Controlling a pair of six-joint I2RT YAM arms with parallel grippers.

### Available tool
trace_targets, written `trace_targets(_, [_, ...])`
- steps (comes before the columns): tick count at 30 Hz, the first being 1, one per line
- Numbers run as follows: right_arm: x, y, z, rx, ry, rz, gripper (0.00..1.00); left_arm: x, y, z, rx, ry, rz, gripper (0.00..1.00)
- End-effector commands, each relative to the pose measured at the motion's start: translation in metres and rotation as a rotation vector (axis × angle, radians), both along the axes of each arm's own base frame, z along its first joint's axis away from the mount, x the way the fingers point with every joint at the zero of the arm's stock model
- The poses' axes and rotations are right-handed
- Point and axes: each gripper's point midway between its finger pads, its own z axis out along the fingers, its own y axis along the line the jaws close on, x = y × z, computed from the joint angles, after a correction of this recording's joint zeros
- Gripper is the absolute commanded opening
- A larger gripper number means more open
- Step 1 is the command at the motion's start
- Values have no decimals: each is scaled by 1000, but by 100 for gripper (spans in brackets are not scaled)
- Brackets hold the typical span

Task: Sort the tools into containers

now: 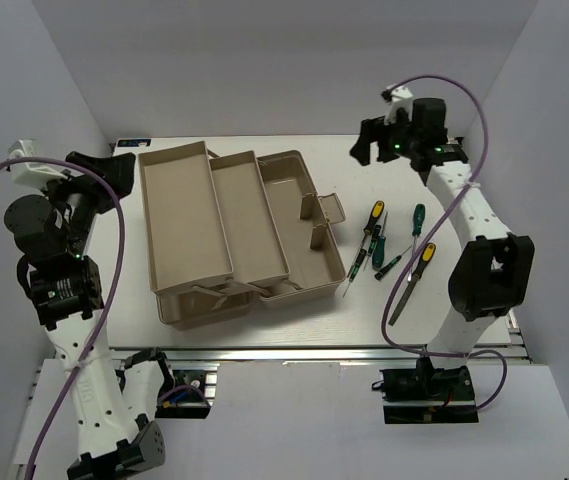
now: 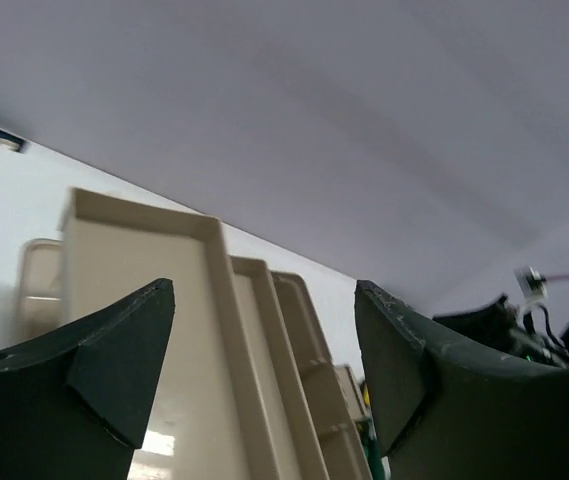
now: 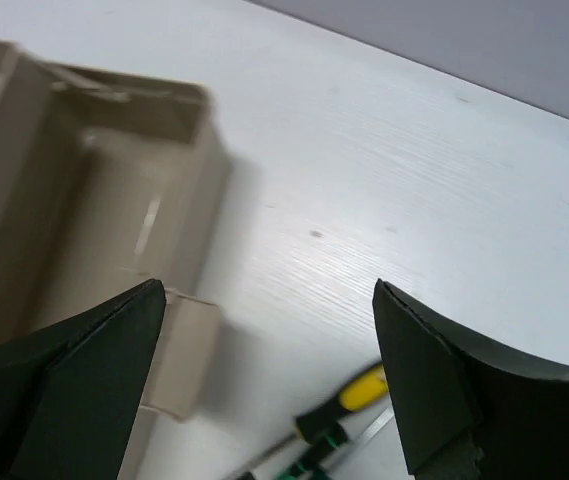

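Observation:
The beige toolbox (image 1: 304, 250) lies open at centre-left, with two trays (image 1: 179, 215) fanned out to its left. No brown lid shows. Several tools lie on the table to its right: a yellow-and-black screwdriver (image 1: 374, 218), a green one (image 1: 417, 218), a small green one (image 1: 389, 265) and a yellow-handled file (image 1: 412, 285). My left gripper (image 1: 119, 165) is open and empty, raised at the trays' far left corner; the trays show between its jaws (image 2: 264, 370). My right gripper (image 1: 366, 145) is open and empty, above the table behind the tools. Its wrist view (image 3: 269, 390) shows the yellow-and-black handle (image 3: 359, 395) below.
The toolbox's far right corner (image 3: 114, 190) and its small latch tab (image 3: 179, 350) lie left of my right gripper. White walls close in the table on three sides. Bare white table (image 3: 384, 200) lies behind the tools.

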Motion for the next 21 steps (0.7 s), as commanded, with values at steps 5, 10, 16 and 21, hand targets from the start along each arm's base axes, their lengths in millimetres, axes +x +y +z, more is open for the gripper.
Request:
trace_targets(5, [-7,-93,-110,-105,335,-323,69,10,-51,-29,-53,42,-324,80])
trace_targets(10, [-11,-100,-129,-98,393,-397,49,10,-90,-43,-51,83,-440,74])
trace_targets(16, [-12,-98,-163,-86,480,-425,47,13,-149,-65,-55,146,-520,73])
trace_targets(21, [-14,-93,-188,-83,541,-438,53,14,-169,-67,-33,165,-529,74])
